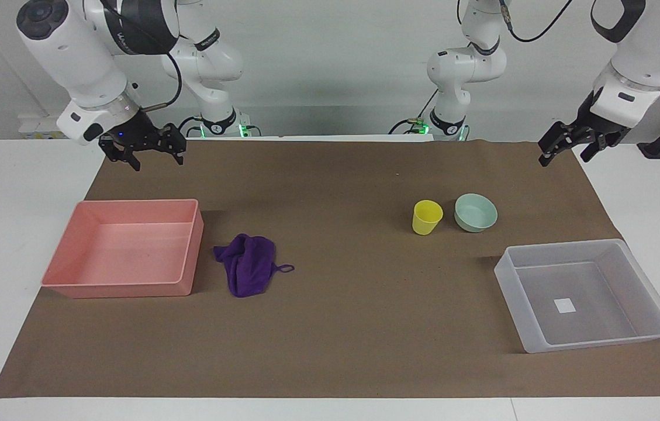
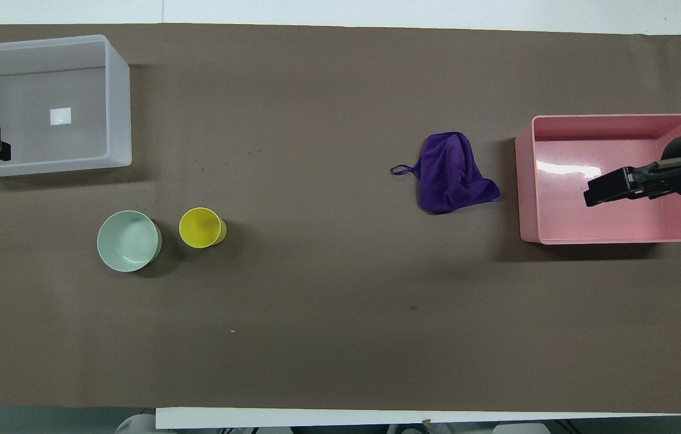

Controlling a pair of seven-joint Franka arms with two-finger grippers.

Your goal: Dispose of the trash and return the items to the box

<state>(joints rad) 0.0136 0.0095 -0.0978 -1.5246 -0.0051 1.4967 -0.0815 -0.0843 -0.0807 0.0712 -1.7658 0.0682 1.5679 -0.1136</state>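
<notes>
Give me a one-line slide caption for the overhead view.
Purple rag beside pink tray; yellow cup and mint bowl near the clear box.

Facing view: high camera across worktop (image 1: 330, 351), aimed at both robot bases, moderately distant; whole brown mat (image 1: 335, 175) in frame.
Overhead view: camera above robots' end, looking steeply down and forward; a gripper enters at left edge, a gripper and part of its arm at right.
Shared: full mat, seen half a turn apart, so ends swap sides.
</notes>
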